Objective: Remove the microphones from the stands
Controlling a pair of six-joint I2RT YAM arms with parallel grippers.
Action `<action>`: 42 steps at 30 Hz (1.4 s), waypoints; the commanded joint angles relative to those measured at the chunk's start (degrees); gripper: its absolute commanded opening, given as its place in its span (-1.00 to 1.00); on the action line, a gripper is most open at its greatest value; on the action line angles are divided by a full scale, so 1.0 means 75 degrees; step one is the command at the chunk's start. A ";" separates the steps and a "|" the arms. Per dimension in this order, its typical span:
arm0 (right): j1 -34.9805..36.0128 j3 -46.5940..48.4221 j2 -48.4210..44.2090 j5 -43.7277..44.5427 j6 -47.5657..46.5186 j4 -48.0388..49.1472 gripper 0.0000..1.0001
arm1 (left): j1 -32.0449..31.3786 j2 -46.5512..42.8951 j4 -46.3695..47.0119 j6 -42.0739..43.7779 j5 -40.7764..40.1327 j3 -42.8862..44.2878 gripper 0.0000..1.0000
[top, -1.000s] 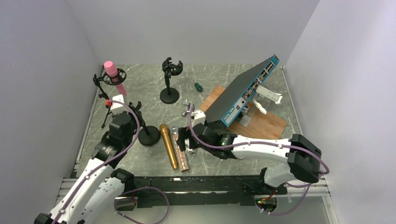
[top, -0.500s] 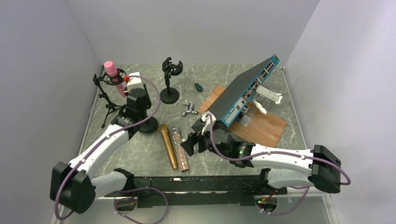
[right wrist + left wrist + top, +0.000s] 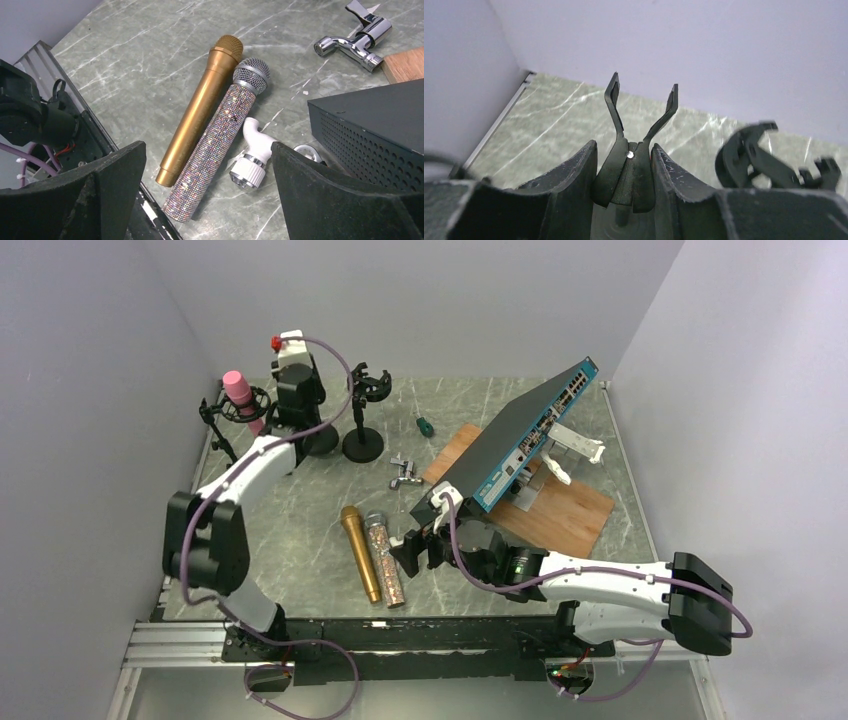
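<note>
Sitting upper left of the overhead view: pink microphone [image 3: 238, 390], upright in its shock-mount stand [image 3: 212, 418], nothing gripping it. Looks stiff, smooth, fairly light. Best taken on the body above the ring and lifted straight up, since the tripod is probably tippy. Just right of it, left jaws clenched on an empty clip stand [image 3: 626, 165]. Centre: gold mic [image 3: 200, 107] and glitter mic [image 3: 220, 135] flat on the table [image 3: 300, 500]. Right jaws spread wide, grasping nothing.

A robot lab cell: bare pale walls [image 3: 420, 300] box in a marble-patterned tabletop [image 3: 300, 510].
</note>
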 commanded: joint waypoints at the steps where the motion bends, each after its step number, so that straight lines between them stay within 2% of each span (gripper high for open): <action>1: -0.0188 -0.0164 -0.0113 0.0505 -0.0083 0.0359 0.95 | 0.0372 0.0902 0.1687 0.0255 0.0925 0.1061 -1.00; 5: -0.0201 -0.0303 -0.0352 0.0663 -0.0194 0.0380 0.95 | 0.0394 0.1393 0.2703 0.0683 0.1322 0.0909 -1.00; 8: -0.0217 -0.0366 -0.0470 0.0744 -0.0240 0.0401 0.96 | 0.0420 0.1635 0.2859 0.0461 0.1049 0.0704 -0.96; 10: -0.0227 -0.0382 -0.0527 0.0746 -0.0238 0.0381 0.96 | 0.0522 0.1634 0.2969 0.0005 0.1161 0.0380 -0.63; 13: -0.0235 -0.0329 -0.0566 0.0712 -0.0203 0.0264 0.96 | 0.0570 0.1435 0.2684 -0.0574 0.0714 0.0032 0.04; 17: -0.0238 -0.0343 -0.0634 0.0628 -0.0134 0.0258 0.96 | 0.0597 0.1061 0.1390 -0.0967 0.0868 0.0276 0.82; 18: -0.0234 -0.0343 -0.0645 0.0584 -0.0104 0.0261 0.96 | 0.0594 0.0960 0.0805 -0.1188 0.0866 0.0505 0.91; 20: -0.0232 -0.0330 -0.0685 0.0482 -0.0040 0.0277 0.96 | 0.0603 0.0746 -0.0743 -0.1818 0.0808 0.1034 0.97; 21: -0.0232 -0.0310 -0.0696 0.0431 -0.0010 0.0268 0.96 | 0.0605 0.0636 -0.1104 -0.2006 0.1044 0.1217 0.98; 24: -0.0232 -0.0189 -0.0709 0.0354 0.0096 0.0028 0.96 | 0.0597 0.0196 -0.1576 -0.2190 0.1764 0.1346 0.99; 29: -0.0228 -0.0183 -0.1051 0.0485 0.0365 -0.0374 0.95 | 0.0649 -0.0678 -0.3151 -0.2157 0.2268 0.1614 0.99; 33: -0.0222 -0.0556 -0.1595 0.0401 0.0533 -0.0162 0.96 | 0.0714 -0.1520 -0.4142 -0.1797 0.2609 0.1760 0.99; 38: -0.0223 -0.0565 -0.1871 0.0571 0.0613 -0.0349 0.97 | 0.0723 -0.3066 -0.3693 -0.0776 0.2295 0.1006 0.99; 42: -0.0228 -0.0588 -0.1882 0.0491 0.0697 -0.0274 0.98 | 0.0723 -0.3843 -0.2841 0.0133 0.1272 0.0338 0.99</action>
